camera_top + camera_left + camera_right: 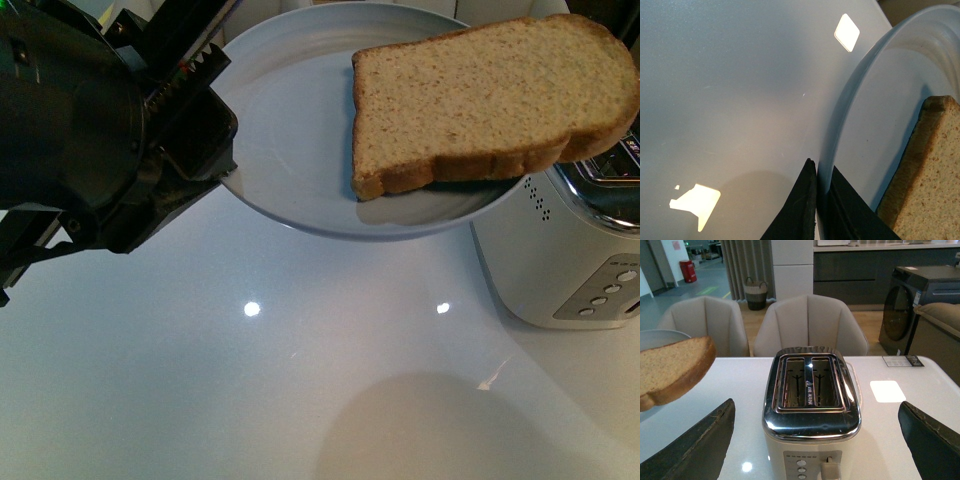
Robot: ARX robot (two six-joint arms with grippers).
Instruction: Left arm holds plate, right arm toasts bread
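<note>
My left gripper [215, 165] is shut on the left rim of the pale blue-grey plate [290, 130] and holds it in the air above the white table. The bread [480, 95] lies on the plate's right side and overhangs its rim towards the toaster [580, 250]. In the left wrist view the black jaws [819, 200] pinch the plate rim [860, 100], with the bread [930, 185] beside them. My right gripper [817, 440] is open and empty; its fingers [695, 450] stand wide on either side of the toaster [810, 410], whose two slots are empty. The bread [670, 372] shows at the left.
The white glossy table [250, 380] lies below the plate. The toaster has a chrome top, several buttons and a lever [829, 470] on its near face. Beige chairs [807, 325] stand behind the table, and a small card [902, 361] lies on it.
</note>
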